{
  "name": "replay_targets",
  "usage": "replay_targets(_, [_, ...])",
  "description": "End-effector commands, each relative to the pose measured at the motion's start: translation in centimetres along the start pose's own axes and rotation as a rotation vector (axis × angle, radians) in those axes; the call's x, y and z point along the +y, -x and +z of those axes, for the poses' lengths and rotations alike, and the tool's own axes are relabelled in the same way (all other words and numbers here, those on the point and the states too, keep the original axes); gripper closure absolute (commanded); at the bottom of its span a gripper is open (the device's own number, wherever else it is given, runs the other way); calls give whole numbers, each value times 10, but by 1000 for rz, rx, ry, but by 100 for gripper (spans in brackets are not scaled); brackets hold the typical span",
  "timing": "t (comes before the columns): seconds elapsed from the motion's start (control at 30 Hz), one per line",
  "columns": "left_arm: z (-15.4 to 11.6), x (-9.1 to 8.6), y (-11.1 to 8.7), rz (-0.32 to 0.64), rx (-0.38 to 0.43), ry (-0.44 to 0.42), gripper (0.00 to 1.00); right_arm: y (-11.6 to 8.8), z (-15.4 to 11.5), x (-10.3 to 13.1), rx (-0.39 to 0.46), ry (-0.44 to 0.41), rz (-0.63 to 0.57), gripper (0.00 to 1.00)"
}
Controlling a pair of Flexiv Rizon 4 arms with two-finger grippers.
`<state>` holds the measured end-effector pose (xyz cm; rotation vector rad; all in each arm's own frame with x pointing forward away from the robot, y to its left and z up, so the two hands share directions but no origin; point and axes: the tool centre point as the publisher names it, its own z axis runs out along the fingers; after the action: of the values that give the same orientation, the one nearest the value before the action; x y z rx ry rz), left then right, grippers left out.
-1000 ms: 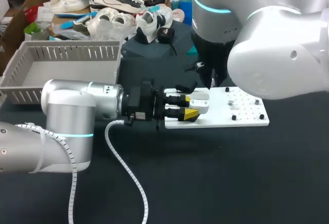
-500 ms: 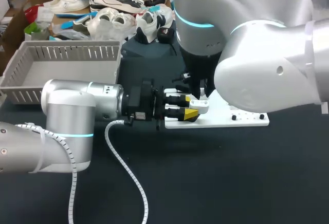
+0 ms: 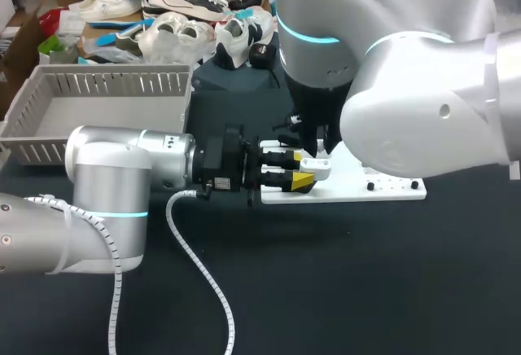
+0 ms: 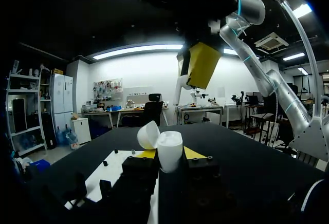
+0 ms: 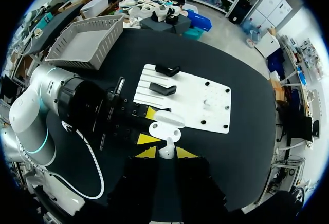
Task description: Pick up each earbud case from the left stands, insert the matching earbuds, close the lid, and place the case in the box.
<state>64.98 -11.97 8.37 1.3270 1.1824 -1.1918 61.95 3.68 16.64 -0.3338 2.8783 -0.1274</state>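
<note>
The glossy white earbud case [image 5: 165, 123] is sitting lid-open between the yellow tips of the left gripper [image 3: 301, 169], which is clamping it from both sides just above the near-left edge of the flat white stand board [image 5: 208, 93]. The right gripper [image 5: 165, 154] is hanging directly over it, its fingers appearing to pinch a small white earbud [image 5: 166, 148].

As I judge it, the risk is in the alignment. If the earbud is coming down off-centre or tilted, it may be catching on the case rim or the raised lid and popping out of the fingers. A hard push could also be twisting the case in the left gripper's hold.

Compared with a second ago, the right arm is now standing slightly further left, covering the upper right part of the board. Over the last half second nothing is visibly shifting.
</note>
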Motion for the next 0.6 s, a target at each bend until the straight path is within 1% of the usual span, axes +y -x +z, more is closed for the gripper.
replay_targets(0.03, [0,0,-1,1,-1,3,100,-3,-1,-5,37,-22,51,100])
replay_targets(0.07, [0,0,-1,1,-1,3,100,-6,-4,-8,40,-36,80,100])
replay_targets(0.13, [0,0,-1,1,-1,3,100,-10,-11,-11,40,-32,131,100])
replay_targets(0.17, [0,0,-1,1,-1,3,100,-13,-17,-14,42,-48,168,100])
replay_targets(0.2, [0,0,-1,1,-1,3,100,-15,-20,-14,32,-55,178,100])
replay_targets(0.27, [0,0,-1,1,-1,3,100,-20,-26,-13,37,-95,207,100])
replay_targets(0.33, [0,0,-1,1,-1,3,100,-25,-29,-10,53,-79,227,100])
replay_targets(0.4, [0,0,-1,1,-1,3,100,-26,-27,-10,64,-101,255,100])
replay_targets(0.5, [0,0,-1,1,-1,3,100,-28,-16,-11,119,-73,313,100])
replay_targets(0.6, [0,0,-1,1,-1,3,100,-28,-8,-7,160,-58,335,100])
